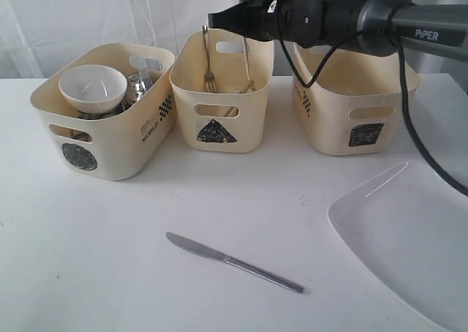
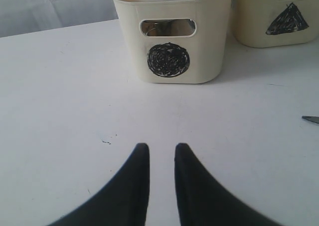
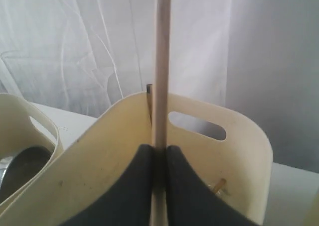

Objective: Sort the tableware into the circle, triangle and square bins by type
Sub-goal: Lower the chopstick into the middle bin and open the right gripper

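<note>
Dropping step, cutlery bin. The right gripper (image 3: 159, 149) is clenched on a wooden chopstick (image 3: 161, 61), upright, above the triangle bin (image 1: 219, 105). A steel fork (image 1: 208, 76) and another stick already lean inside. To do it well, I'd lower the stick until its bottom end is below the rim before letting go, keep it off the fork handle, and release straight down so it doesn't tip over the wall toward the circle bin (image 1: 110, 142). The left gripper (image 2: 161, 151) hangs over bare table (image 2: 60, 86), fingers slightly parted, gripping nothing. A steel knife (image 1: 234, 261) lies flat on the table out front; a large white plate (image 1: 409, 244) sits at the right edge, both unsorted.
</note>
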